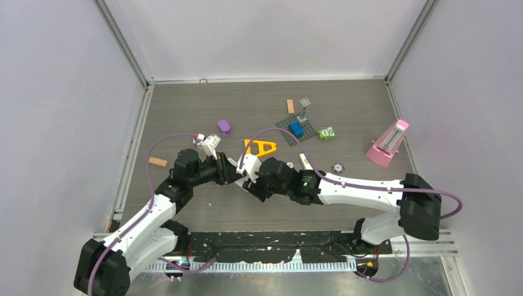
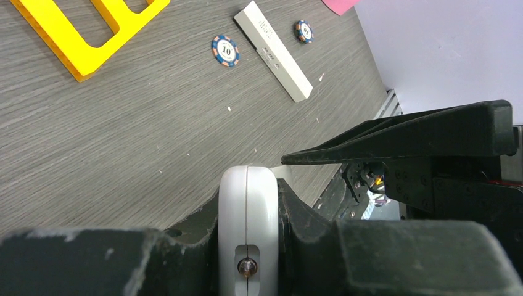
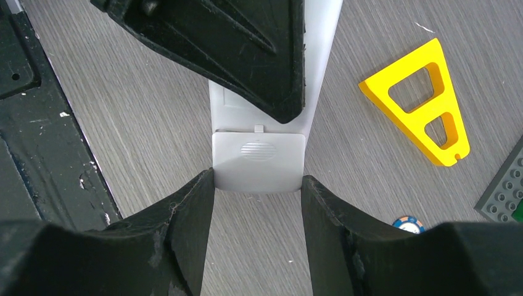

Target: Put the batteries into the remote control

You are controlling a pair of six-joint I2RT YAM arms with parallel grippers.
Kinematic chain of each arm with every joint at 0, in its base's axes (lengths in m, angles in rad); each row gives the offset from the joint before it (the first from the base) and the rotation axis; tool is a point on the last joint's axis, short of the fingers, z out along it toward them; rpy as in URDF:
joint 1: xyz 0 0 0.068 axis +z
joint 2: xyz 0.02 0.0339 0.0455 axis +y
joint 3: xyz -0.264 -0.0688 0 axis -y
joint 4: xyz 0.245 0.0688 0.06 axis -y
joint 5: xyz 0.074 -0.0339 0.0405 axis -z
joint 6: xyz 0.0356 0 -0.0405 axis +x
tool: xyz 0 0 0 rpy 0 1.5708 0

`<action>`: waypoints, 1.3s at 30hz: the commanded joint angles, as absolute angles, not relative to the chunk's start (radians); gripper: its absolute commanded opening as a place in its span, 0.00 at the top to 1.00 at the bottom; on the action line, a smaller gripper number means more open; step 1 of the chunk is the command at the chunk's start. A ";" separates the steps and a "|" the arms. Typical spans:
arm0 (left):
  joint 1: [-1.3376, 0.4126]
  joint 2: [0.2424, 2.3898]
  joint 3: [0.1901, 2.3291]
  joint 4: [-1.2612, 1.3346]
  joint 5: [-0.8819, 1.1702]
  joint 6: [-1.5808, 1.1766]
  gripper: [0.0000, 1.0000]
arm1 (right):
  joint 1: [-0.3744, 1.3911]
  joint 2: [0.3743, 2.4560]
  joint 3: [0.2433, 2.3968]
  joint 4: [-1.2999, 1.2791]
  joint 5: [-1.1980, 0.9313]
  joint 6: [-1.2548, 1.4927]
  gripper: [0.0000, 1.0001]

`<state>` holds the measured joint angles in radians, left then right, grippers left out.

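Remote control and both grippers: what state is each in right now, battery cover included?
remote control: gripped at once by both grippers.
battery cover: partly slid off.
left gripper: shut on the remote control's body, which is seen edge-on between its fingers.
right gripper: fingers pressed against both sides of the cover end.
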<state>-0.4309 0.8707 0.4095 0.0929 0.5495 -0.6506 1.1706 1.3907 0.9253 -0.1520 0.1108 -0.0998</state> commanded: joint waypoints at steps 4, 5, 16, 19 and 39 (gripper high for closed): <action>-0.436 0.852 0.462 0.129 0.553 -0.651 1.00 | 1.175 1.393 0.953 -0.134 0.116 -0.098 0.64; -0.436 0.850 0.461 0.130 0.552 -0.650 1.00 | 1.175 1.390 0.949 -0.133 0.116 -0.097 0.64; -0.436 0.841 0.457 0.127 0.513 -0.662 1.00 | 1.176 1.393 0.951 -0.139 0.117 -0.098 0.64; -0.436 0.834 0.454 0.126 0.493 -0.668 1.00 | 1.176 1.392 0.947 -0.141 0.119 -0.098 0.64; -0.436 0.844 0.455 0.104 0.560 -0.630 1.00 | 1.176 1.401 0.948 -0.137 0.139 -0.097 0.65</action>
<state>-0.4316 0.8505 0.4095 0.0914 0.5182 -0.6647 1.1706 1.3987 0.9253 -0.1585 0.1192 -0.0994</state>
